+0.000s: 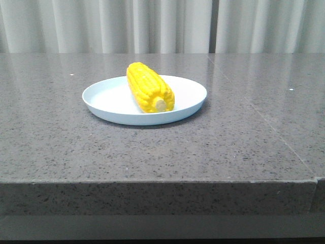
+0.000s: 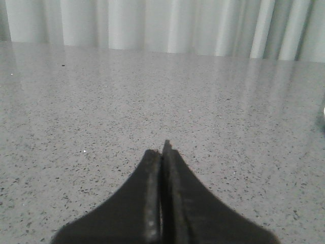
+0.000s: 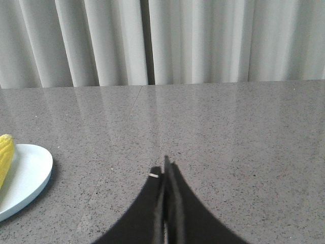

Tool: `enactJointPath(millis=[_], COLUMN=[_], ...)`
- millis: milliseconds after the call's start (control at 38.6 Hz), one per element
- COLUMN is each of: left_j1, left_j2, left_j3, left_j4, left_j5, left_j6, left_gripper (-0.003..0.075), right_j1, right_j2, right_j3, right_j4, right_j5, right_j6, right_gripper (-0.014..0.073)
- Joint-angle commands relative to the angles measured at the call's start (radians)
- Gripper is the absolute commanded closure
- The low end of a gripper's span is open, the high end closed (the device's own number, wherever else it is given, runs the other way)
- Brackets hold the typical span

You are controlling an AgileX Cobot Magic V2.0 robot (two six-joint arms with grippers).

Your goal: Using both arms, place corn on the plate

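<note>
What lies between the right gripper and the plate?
Only bare grey table, as the right wrist view shows, between the shut right gripper and the plate.

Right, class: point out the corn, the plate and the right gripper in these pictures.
corn [image 1: 149,91]: front view, middle of the kernel rows.
plate [image 1: 104,99]: front view, bare floor left of the cob.
right gripper [image 3: 166,168]: right wrist view, tips of the shut fingers.

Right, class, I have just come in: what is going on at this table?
Nothing is being handled just now. The corn lies on the plate, stub end toward the camera, on the grey stone table. The left gripper and right gripper are both shut and empty, away from the plate. The placing looks done.
</note>
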Motion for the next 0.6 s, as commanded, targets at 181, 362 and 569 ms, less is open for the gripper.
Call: enactJointPath(millis=[181, 362, 569], left_j1=[0.002, 0.002, 0.002], left_j2=[-0.017, -0.017, -0.017], left_j3=[0.022, 0.022, 0.022], left_j4=[-0.011, -0.011, -0.011], left_j5=[-0.08, -0.08, -0.08], left_j6=[0.0, 0.0, 0.0], left_gripper=[0.0741, 0.0741, 0.0741], right_j1=[-0.004, -0.003, 0.008], right_j2=[0.013, 0.01, -0.037], right_j3=[-0.026, 0.062, 0.238], right_j4=[-0.005, -0.018, -0.018], right_j5=[-0.077, -0.147, -0.183], right_j6=[-0.001, -0.017, -0.017], right_gripper=[0.0662, 0.0662, 0.0662])
